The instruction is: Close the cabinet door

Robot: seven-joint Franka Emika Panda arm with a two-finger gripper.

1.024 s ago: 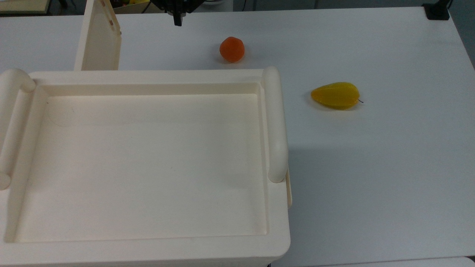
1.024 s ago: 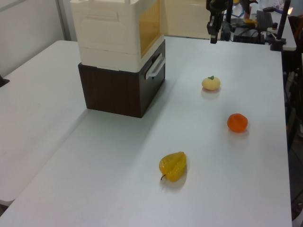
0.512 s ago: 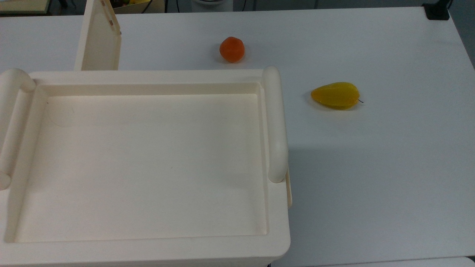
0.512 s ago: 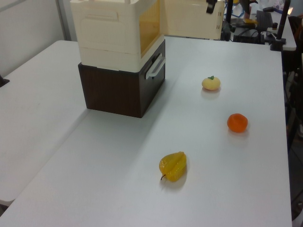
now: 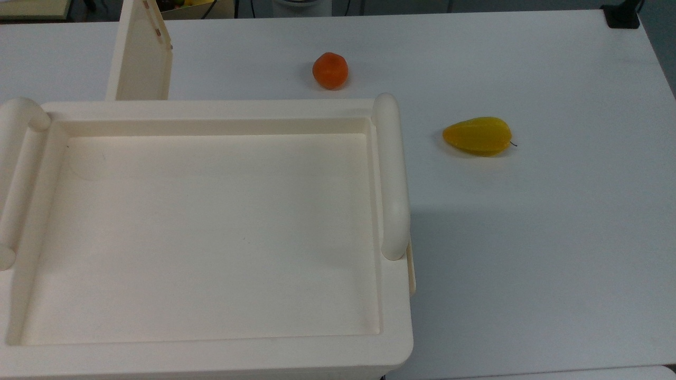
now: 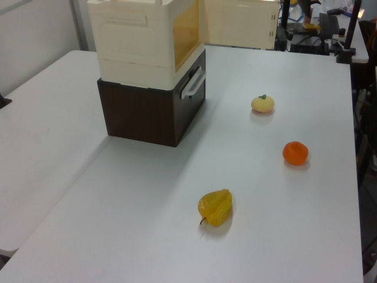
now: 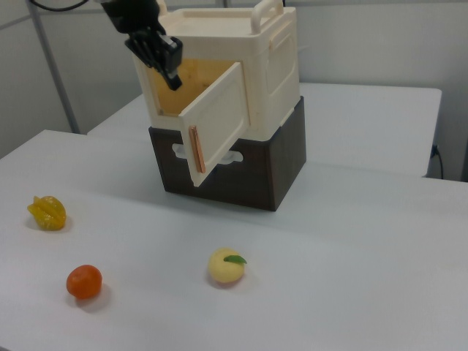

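White tabletop (image 6: 294,224), lab clutter behind it. Cabinet (image 7: 248,80) sits on a dark brown base (image 7: 241,175); door (image 7: 216,121) stands open, swung well out from the front, amber interior (image 7: 175,88) exposed.

Change noted: a second ago the pincer (image 7: 170,71) hung at the top view's upper edge and in the left view's upper right, above the far side of the tabletop. Half a second ago I only caught a sliver of it in the left view. Now it has left both of those frames, and I find it in the right view, high beside the cabinet's open front, near the door's upper free corner. Door has not moved across the three top-view frames.

Pincer state: fingers look close together, nothing between them, but I cannot tell for certain.

Reading: arm is repositioning for a push; closing not yet begun.

Fruit lies well apart from the cabinet: orange (image 7: 84,281), starfruit (image 7: 47,212), peach (image 7: 227,267). None lies in the door's path, as I judge it.
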